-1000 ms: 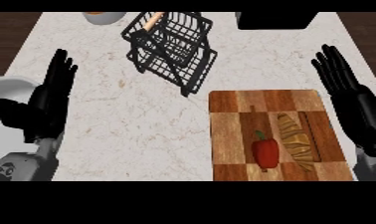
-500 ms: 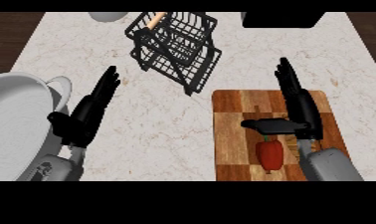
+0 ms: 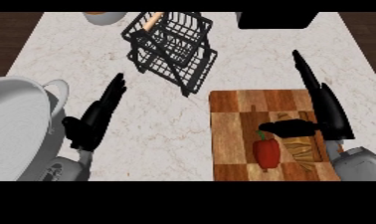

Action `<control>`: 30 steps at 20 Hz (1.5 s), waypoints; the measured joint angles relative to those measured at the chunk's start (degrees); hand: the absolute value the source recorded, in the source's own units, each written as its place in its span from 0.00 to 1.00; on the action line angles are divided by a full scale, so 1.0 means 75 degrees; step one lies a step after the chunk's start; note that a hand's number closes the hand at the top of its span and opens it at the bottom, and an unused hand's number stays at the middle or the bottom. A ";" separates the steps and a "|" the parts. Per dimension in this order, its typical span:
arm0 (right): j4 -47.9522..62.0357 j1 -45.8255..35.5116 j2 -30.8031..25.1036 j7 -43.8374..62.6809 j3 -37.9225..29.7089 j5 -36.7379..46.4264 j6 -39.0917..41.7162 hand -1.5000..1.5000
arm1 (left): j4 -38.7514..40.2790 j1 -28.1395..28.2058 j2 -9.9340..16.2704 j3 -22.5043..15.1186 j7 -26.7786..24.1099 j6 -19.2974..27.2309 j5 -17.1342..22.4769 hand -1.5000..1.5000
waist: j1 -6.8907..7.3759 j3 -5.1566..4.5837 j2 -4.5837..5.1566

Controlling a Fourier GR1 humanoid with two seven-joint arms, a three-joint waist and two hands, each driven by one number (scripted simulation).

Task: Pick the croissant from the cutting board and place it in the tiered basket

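Head view: croissant (image 3: 303,144) lay on cutting board (image 3: 242,123) at its right side, just under right robot hand (image 3: 323,106), fingers straight, thumb crossing the croissant's upper end and hiding part of it. Red pepper (image 3: 267,152) beside it. Left robot hand (image 3: 99,113) open over table (image 3: 88,54). Tiered basket (image 3: 170,49) stood well apart, upper centre.

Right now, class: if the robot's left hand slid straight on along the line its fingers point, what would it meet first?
The left hand points up and slightly right over bare marble counter. Going on, it would probably meet the lower edge of the black wire tiered basket first, though depth is unclear, so it might pass just left of it.
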 measured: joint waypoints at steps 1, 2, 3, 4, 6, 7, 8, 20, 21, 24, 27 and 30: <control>-0.0108 -0.0042 -0.0400 0.0381 0.0065 0.0207 0.0181 0.00 | 0.0021 0.0022 0.0027 0.0003 -0.0007 -0.0019 -0.0009 0.50 | -0.0028 -0.0012 -0.0015; -0.0223 -0.0046 -0.0799 0.0718 0.0169 0.0415 0.0406 0.00 | 0.0037 0.0034 0.0063 0.0032 -0.0006 -0.0050 0.0008 0.50 | -0.0056 -0.0023 -0.0030; -0.0285 -0.0108 -0.1184 0.1077 0.0276 0.0603 0.0683 0.00 | 0.0034 0.0049 0.0052 0.0019 -0.0025 -0.0059 0.0002 0.50 | -0.0042 -0.0032 -0.0033; -0.0394 -0.0157 -0.1540 0.1447 0.0396 0.0758 0.0981 0.00 | 0.0021 0.0036 0.0055 0.0027 0.0002 -0.0065 0.0010 0.50 | -0.0041 -0.0037 -0.0038; -0.0691 -0.0285 -0.2220 0.2166 0.0659 0.1048 0.1626 0.00 | 0.0002 0.0037 0.0050 0.0009 0.0008 -0.0065 -0.0011 0.50 | -0.0036 -0.0048 -0.0055; -0.0881 -0.0337 -0.2509 0.2523 0.0802 0.1172 0.1946 0.00 | 0.0014 0.0081 0.0038 -0.0010 -0.0042 -0.0072 -0.0031 0.50 | -0.0029 -0.0049 -0.0056; -0.1083 -0.0405 -0.2739 0.2923 0.0944 0.1243 0.2278 0.00 | -0.0008 0.0060 0.0052 0.0005 -0.0013 -0.0088 -0.0019 0.50 | -0.0013 -0.0045 -0.0052; -0.3965 -0.0793 -0.2975 0.7129 0.1453 0.0846 0.4424 0.00 | 0.0066 -0.0131 -0.0133 0.0221 0.0127 -0.0291 -0.0106 0.50 | 0.0080 0.0022 0.0035; -0.3989 -0.0781 -0.2818 0.7201 0.1500 0.1036 0.4396 0.00 | 0.0089 -0.0125 -0.0137 0.0269 0.0084 -0.0354 -0.0114 0.50 | 0.0090 0.0026 0.0040; -0.4024 -0.0777 -0.2593 0.7420 0.1550 0.1584 0.4281 0.00 | 0.0045 0.0020 -0.0217 0.0232 -0.0013 -0.0385 -0.0222 0.50 | 0.0109 0.0031 0.0046; -0.3750 -0.0588 -0.2641 0.7438 0.1663 0.1973 0.4304 0.00 | 0.0192 0.0016 -0.0246 0.0298 -0.0137 -0.0442 -0.0274 0.50 | 0.0107 0.0030 0.0055; -0.3346 -0.0419 -0.2424 0.7482 0.1843 0.2306 0.4284 0.00 | 0.0189 -0.0071 -0.0327 0.0318 -0.0024 -0.0404 -0.0335 0.50 | 0.0122 0.0034 0.0062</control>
